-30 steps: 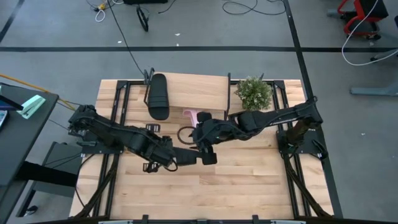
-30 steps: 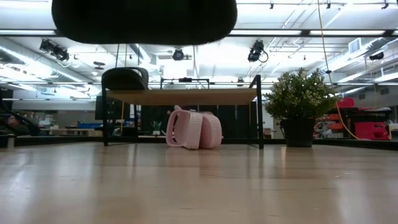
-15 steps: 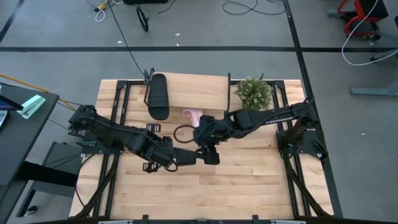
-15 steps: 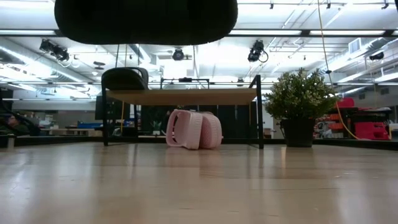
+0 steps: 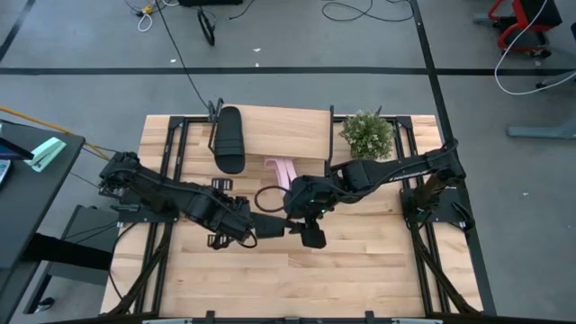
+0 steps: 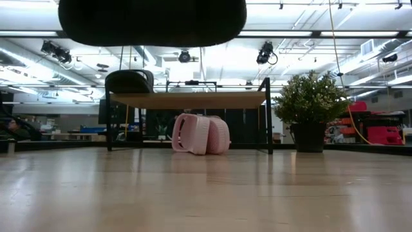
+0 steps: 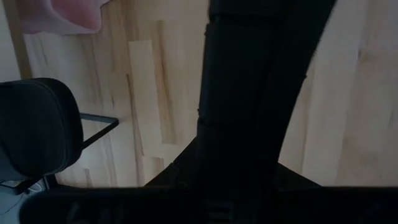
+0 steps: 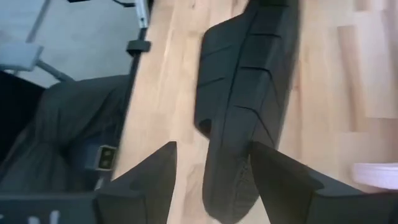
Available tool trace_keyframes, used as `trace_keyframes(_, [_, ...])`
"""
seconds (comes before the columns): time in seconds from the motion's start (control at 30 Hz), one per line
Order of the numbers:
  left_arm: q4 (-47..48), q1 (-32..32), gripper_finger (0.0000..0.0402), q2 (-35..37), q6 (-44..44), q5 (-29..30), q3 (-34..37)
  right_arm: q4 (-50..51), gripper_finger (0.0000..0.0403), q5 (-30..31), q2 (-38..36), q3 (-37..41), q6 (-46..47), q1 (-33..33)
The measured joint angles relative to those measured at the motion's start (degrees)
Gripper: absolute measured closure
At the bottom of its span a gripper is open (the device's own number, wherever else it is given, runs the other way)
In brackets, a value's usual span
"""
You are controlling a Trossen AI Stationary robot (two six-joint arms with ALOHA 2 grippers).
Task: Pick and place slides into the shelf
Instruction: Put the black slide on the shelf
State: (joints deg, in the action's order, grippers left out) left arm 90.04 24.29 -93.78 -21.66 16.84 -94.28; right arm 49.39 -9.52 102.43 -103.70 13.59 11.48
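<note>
**A:** Where are your claws now, and what do they hold?

**B:** Your left claw (image 5: 259, 230) is over the middle of the counter (image 5: 360, 279). I cannot see its fingers, because the held black slide (image 6: 151, 19) covers the middle of its wrist view. But the slide hangs in the air, so I judge the left claw is clamped on it. Your right claw (image 5: 312, 238) is at the other end of the same slide. Its fingers (image 8: 146, 177) stand apart, one on each side of the ribbed sole, with a gap on both sides. So it is not gripping.

**A:** How will this slide handle?

**B:** I think it is light and made of foam or rubber. It will bend a little but not break, and the matte surface should not slip much. It is long, so a grip at one end lets the far end hang down and swing. Take it across the narrow middle of the sole, or on the broad strap, and press only gently.

**A:** And where are the others?

**B:** The second black slide (image 5: 229, 139) lies on the top board of the shelf (image 5: 288, 130), at its left end. The pink slides (image 6: 201, 134) stand on edge under that board, touching each other. There is free board to the right of the black one. I judge this is the best place for the held slide.

**A:** Anything to avoid?

**B:** The plant (image 5: 367, 135) stands just beside the right end of the shelf. Keep the slide's long end away from it.
</note>
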Motion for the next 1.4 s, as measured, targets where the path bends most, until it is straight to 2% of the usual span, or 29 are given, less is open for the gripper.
trace_keyframes(0.1, [0.0, 0.0, 0.0330, 0.0, 0.1, -0.1, 0.0, 0.0, 0.0192, -0.5, -0.2, 0.0, 1.3, 0.3])
trace_keyframes(0.5, [0.1, 0.0, 0.0331, 0.0, 0.3, -0.1, 0.1, -0.2, 0.0192, 8.2, 0.0, 3.0, -1.0, 1.1])
trace_keyframes(0.7, [0.1, 0.0, 0.0331, 0.0, 0.3, -0.1, 0.1, -5.0, 0.0196, 11.1, 0.1, 6.2, -1.1, 1.1])
trace_keyframes(0.83, [0.1, 0.0, 0.0331, 0.0, 0.1, -0.2, 0.1, -6.8, 0.0231, 11.6, 0.1, 7.6, -1.2, 0.7])
trace_keyframes(0.9, [0.3, 0.0, 0.0331, -0.1, 0.1, -0.6, 0.1, -7.6, 0.0269, 11.9, 0.1, 8.6, -1.3, 0.6])
trace_keyframes(1.0, [0.0, 0.0, 0.0324, -0.1, 0.1, -1.3, 0.1, -7.5, 0.0345, 13.4, 0.1, 8.6, -2.7, 0.6])
trace_keyframes(1.2, [-0.1, 1.3, 0.0282, 0.6, 0.6, 1.8, 0.1, -6.7, 0.0350, 17.4, 0.0, 8.7, -3.7, 0.6])
trace_keyframes(1.4, [-0.5, 2.7, 0.0272, 4.3, 0.0, 2.8, 0.0, -6.8, 0.0350, 18.4, 0.0, 8.7, -4.4, 0.8])
